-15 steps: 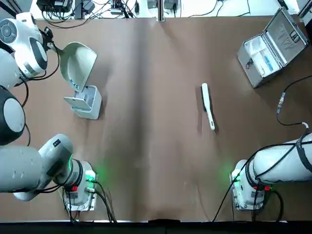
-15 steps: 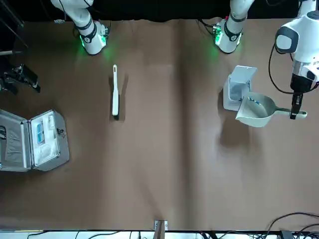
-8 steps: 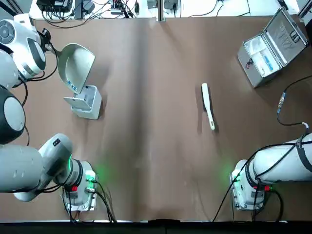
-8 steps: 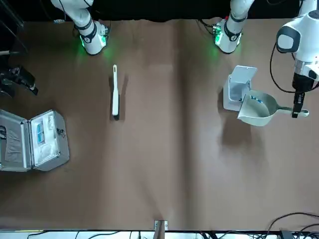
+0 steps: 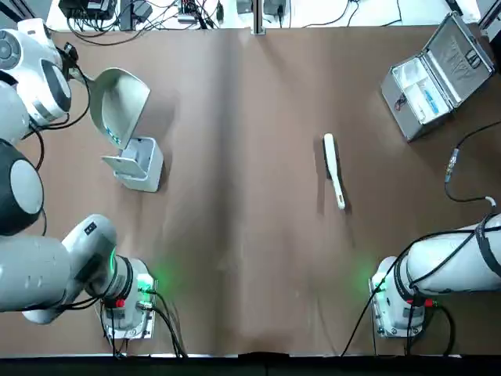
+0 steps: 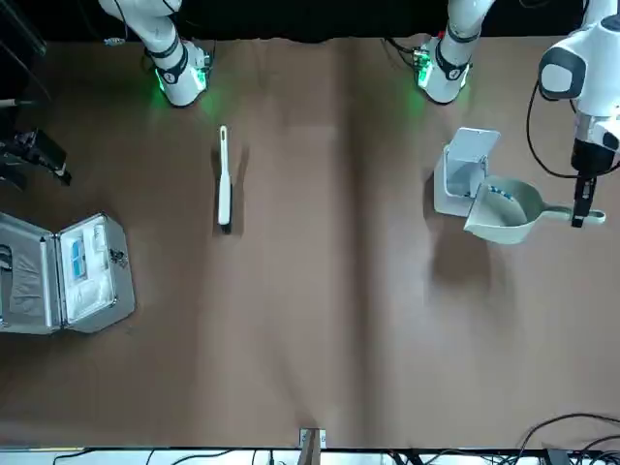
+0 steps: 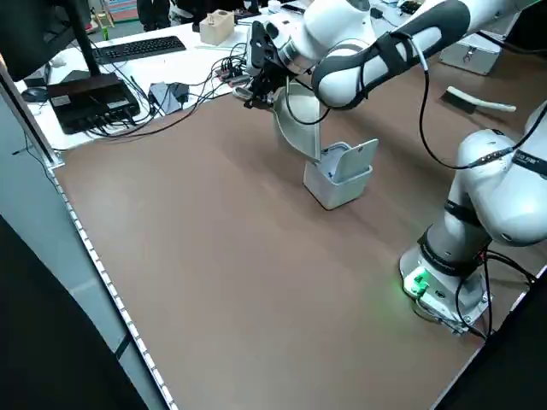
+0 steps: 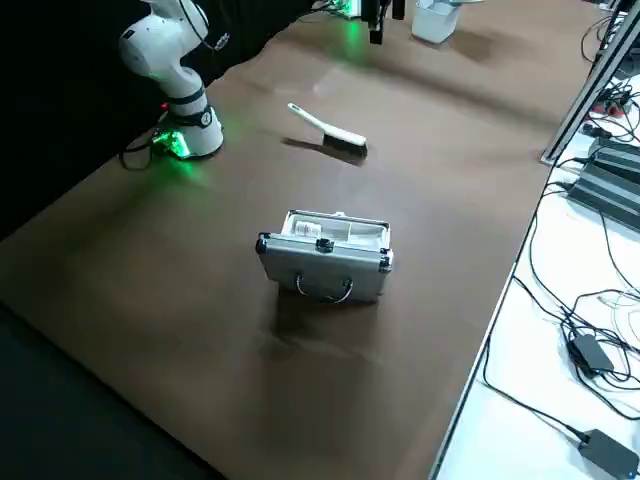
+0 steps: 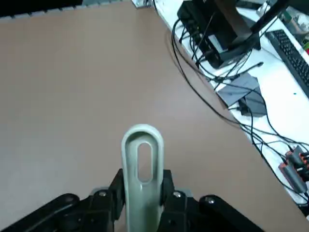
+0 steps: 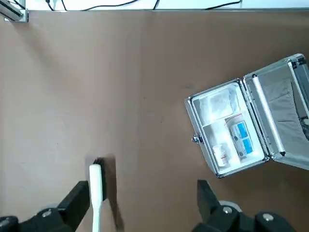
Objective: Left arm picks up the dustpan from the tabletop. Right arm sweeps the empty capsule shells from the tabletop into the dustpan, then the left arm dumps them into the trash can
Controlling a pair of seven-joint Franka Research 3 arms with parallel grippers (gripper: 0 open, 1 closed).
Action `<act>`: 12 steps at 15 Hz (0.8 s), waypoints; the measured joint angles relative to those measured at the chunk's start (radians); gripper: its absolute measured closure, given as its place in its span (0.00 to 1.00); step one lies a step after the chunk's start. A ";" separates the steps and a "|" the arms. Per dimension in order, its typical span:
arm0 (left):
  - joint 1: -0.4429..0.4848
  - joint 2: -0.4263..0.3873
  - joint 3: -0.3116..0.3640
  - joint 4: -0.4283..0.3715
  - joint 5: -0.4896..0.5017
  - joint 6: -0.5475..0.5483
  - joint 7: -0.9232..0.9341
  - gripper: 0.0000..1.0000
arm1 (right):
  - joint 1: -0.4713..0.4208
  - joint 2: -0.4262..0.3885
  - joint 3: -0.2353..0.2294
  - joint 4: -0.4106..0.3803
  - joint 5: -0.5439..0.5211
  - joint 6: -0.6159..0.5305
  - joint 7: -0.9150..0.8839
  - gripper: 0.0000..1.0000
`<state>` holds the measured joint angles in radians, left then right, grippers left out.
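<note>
- At the far left part of the table, the dustpan (image 5: 120, 102) is held in the air, its wide, rounded scoop directed at the trash can (image 5: 142, 171).
- Dustpan, appearance: pale cream-white plastic with a faint green tint; smooth, shallow bowl with raised side walls; short, thin handle with a long slot through its rounded end.
- Dustpan, attitude: scoop tilted, front lip overlapping the edge of the can as I see it from above; I cannot tell whether the two parts touch.
- Left gripper (image 9: 143, 181): closed on the dustpan handle, one finger on each side, the slotted end projecting past the fingertips.
- Empty capsule shells (image 6: 501, 193): a small cluster of blue and whitish specks near the scoop's front lip; at this size, they appear to be the shells, though I cannot count them.
- Trash can: white, boxy desktop unit, upright on the table, flip lid (image 7: 356, 160) open.
- Right gripper (image 10: 145, 188): fingers wide apart, nothing between the tips; positioned above the table on the robot's right side.
- Brush (image 5: 335, 174): slim white handle, black bristles, lying on the tabletop (image 5: 250, 196).
- Silver case (image 5: 423, 95): lid open, standing at the far right, with a blue-and-white packet (image 10: 241, 137) inside.
</note>
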<state>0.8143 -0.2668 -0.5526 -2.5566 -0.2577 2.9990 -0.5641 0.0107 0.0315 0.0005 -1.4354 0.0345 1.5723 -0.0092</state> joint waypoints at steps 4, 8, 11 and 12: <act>0.015 -0.022 0.000 0.000 0.000 0.000 0.002 0.66 | 0.000 0.000 0.000 0.000 0.000 -0.009 0.000 0.02; 0.025 -0.040 -0.005 0.000 0.001 -0.012 0.004 0.66 | -0.001 0.000 0.000 0.000 0.000 -0.013 0.000 0.02; 0.025 -0.074 -0.010 -0.003 0.001 -0.040 0.004 0.66 | -0.002 0.000 0.000 0.000 0.000 -0.014 0.000 0.02; 0.025 -0.090 -0.011 -0.007 0.001 -0.054 0.004 0.66 | -0.002 0.000 0.000 0.000 0.000 -0.014 0.000 0.02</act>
<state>0.8392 -0.3567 -0.5635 -2.5640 -0.2569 2.9450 -0.5603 0.0087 0.0315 0.0002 -1.4354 0.0345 1.5586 -0.0089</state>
